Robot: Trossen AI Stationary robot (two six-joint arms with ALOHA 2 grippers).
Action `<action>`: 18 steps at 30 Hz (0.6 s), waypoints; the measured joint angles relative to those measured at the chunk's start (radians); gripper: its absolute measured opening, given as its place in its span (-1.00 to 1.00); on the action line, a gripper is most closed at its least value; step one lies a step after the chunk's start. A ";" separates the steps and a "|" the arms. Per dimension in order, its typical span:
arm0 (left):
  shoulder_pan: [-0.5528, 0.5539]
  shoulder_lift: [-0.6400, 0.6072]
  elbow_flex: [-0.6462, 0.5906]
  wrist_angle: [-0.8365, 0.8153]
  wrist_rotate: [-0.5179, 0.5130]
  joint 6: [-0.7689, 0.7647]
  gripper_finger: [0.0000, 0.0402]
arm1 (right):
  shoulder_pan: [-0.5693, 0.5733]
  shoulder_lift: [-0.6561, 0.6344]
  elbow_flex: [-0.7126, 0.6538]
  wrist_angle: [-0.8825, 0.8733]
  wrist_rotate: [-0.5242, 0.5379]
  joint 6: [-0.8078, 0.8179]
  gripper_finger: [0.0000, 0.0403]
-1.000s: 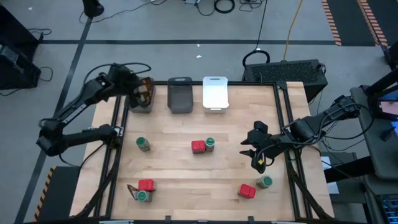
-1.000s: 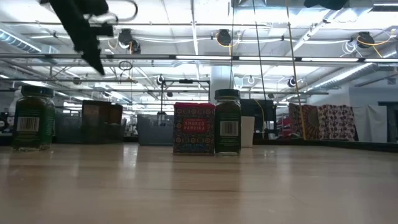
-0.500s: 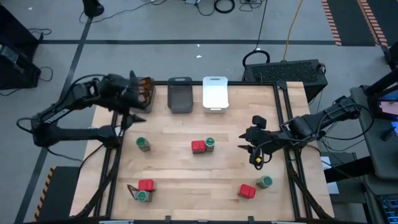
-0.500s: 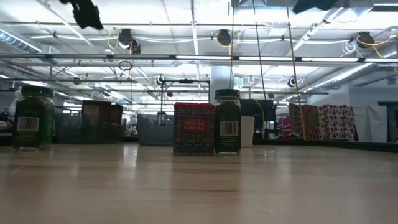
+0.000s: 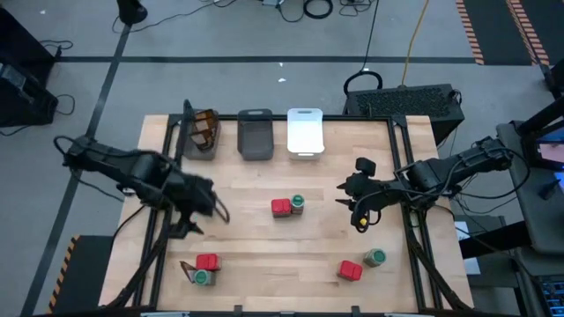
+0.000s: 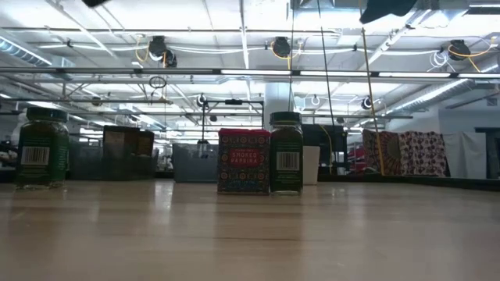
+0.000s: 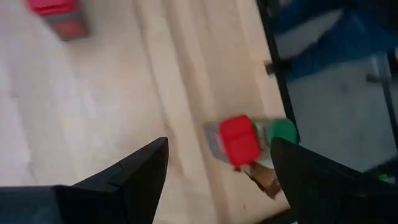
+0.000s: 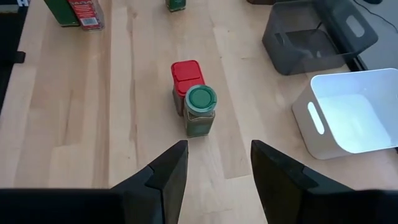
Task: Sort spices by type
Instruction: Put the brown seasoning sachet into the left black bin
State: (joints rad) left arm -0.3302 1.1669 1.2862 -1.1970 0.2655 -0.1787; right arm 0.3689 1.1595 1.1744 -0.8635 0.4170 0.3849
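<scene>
**Both arms poised over scattered spices, nothing yet in hand**

At the bench's (image 5: 264, 264) left side, the left gripper (image 5: 207, 201) hangs over bare wood with its fingers spread and nothing between them. Its wrist camera looks toward the front-left cluster: a red tin (image 7: 239, 140), a green-lidded jar (image 7: 283, 130) touching it, and a brown packet (image 7: 264, 179) tucked against both. Picking from this knot would go best by taking the tin first, from above and square to its flat sides, so the jar and packet are not dragged along.

In the middle, another red tin (image 5: 280, 207) stands touching a jar (image 5: 298, 204). The right gripper (image 5: 357, 210), released and empty, faces this pair from just beside it; a grasp on the jar's (image 8: 200, 109) round body should come in on the side away from the tin (image 8: 186, 78).

At the back stand two dark bins, the left one (image 5: 201, 141) holding brown packets, and a white bin (image 5: 305, 132). A last tin (image 5: 350, 269) and jar (image 5: 375, 257) sit front-right.

The left arm is blurred, and another jar may be hidden beneath it.
</scene>
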 joint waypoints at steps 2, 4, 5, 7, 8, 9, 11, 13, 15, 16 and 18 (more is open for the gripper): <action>-0.050 0.042 0.035 -0.007 -0.006 -0.019 0.42 | -0.004 0.000 0.000 0.000 0.000 -0.008 -0.21; -0.097 0.076 0.062 -0.018 -0.007 -0.037 0.42 | -0.009 0.000 0.000 0.000 -0.001 -0.011 -0.21; -0.122 0.088 0.067 -0.021 -0.004 -0.047 0.42 | -0.010 0.000 0.000 0.000 -0.001 -0.012 -0.21; -0.173 0.109 0.067 -0.029 0.026 -0.060 0.42 | -0.010 0.000 0.000 0.000 -0.003 -0.012 -0.21; -0.205 0.120 0.066 -0.034 0.045 -0.058 0.42 | -0.010 0.000 0.000 0.000 -0.003 -0.012 -0.21; -0.233 0.131 0.066 -0.044 0.067 -0.049 0.42 | -0.010 0.000 0.000 0.000 -0.003 -0.012 -0.21; -0.288 0.154 0.066 -0.065 0.085 -0.050 0.42 | -0.010 0.000 0.000 0.000 -0.003 -0.012 -0.21; -0.328 0.170 0.066 -0.071 0.088 -0.053 0.42 | -0.010 0.000 0.000 0.000 -0.003 -0.012 -0.21; -0.356 0.182 0.066 -0.069 0.089 -0.107 0.42 | -0.010 0.000 0.000 0.000 -0.003 -0.014 -0.21; -0.363 0.186 0.065 -0.068 0.089 -0.173 0.42 | -0.010 0.000 0.000 0.000 -0.003 -0.016 -0.21; -0.365 0.191 0.065 -0.072 0.089 -0.314 0.42 | -0.009 0.000 0.000 0.000 -0.003 -0.016 -0.21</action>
State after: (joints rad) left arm -0.6957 1.3582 1.3511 -1.2690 0.3546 -0.4931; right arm 0.3595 1.1595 1.1744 -0.8639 0.4137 0.3691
